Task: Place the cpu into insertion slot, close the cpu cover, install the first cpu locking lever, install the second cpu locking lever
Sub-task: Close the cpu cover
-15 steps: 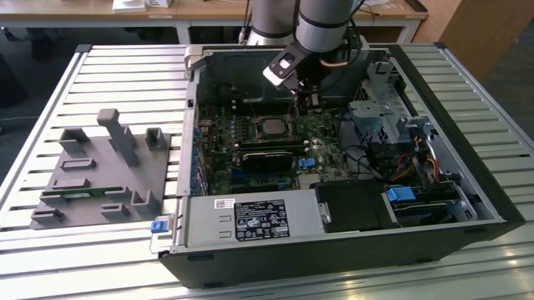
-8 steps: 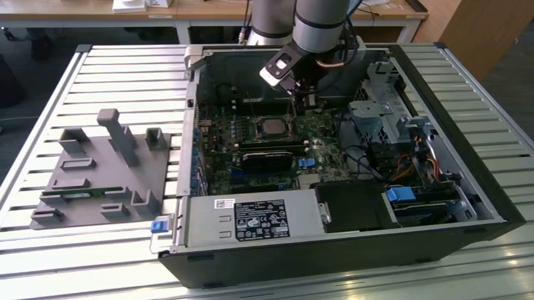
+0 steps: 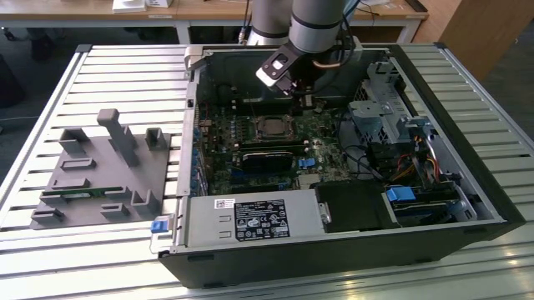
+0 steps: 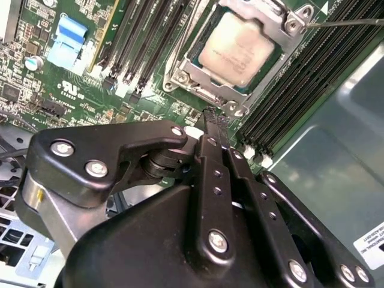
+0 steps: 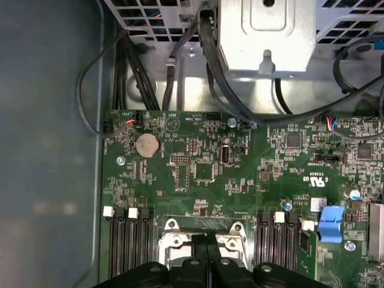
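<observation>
gripper [image 4: 211, 118]: pressed together, nothing seen pinched
cpu [image 4: 239, 49]: in the socket, framed by the cover [image 4: 204, 90]
relation: gripper tip just beside cover's edge, cpu straight beyond it

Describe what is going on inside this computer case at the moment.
A robot arm's gripper, shut and empty, reaches into the open computer case, low over the motherboard. Right by it the cpu sits in its slot, with the cpu cover down around it. A thin locking lever juts past one corner of the cover; whether it is latched cannot be told.
</observation>
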Tool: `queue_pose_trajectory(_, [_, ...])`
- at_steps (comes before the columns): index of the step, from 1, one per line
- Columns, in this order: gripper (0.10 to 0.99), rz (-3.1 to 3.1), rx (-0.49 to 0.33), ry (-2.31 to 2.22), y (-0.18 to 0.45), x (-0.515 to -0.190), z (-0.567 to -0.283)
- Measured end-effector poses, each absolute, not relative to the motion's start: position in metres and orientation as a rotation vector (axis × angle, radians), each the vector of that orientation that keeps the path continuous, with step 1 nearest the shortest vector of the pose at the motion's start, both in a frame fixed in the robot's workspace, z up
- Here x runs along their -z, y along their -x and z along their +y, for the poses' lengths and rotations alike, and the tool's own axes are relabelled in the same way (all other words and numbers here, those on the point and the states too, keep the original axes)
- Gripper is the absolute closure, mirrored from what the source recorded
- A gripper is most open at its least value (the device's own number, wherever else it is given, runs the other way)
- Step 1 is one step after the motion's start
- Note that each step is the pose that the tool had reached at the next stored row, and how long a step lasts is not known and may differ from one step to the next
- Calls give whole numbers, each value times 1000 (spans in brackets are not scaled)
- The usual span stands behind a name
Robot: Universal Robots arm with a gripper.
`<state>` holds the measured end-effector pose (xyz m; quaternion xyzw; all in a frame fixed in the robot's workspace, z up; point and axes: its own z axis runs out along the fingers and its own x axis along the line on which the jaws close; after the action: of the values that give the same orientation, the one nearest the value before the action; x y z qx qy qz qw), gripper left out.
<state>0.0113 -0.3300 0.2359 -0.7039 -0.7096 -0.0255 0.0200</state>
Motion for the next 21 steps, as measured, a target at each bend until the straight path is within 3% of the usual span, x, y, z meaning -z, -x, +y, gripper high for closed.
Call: queue_pose_trajectory(21, [980,-2199,75,2182,22,-224,-332])
